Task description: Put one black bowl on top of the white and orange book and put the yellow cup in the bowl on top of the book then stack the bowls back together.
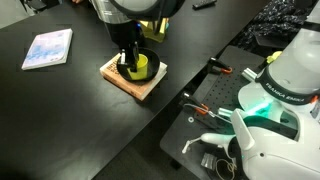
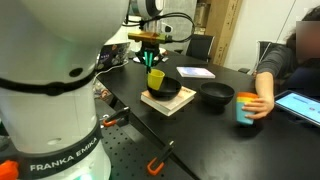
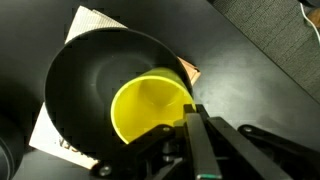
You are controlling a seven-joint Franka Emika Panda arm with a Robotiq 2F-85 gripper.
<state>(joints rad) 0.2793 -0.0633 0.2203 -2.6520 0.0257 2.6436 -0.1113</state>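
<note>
A yellow cup point(image 3: 150, 110) sits inside a black bowl point(image 3: 85, 80), which rests on the book point(image 3: 95, 20). The gripper point(image 2: 150, 62) reaches down from above, its fingers pinched on the cup's rim. A second bowl point(image 2: 216, 94) stands just beside the book on the black table point(image 1: 60, 100).

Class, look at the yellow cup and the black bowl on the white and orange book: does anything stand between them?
Nothing visible does. The yellow cup is already within the black bowl on the book, with the tool closed on its rim.
</note>
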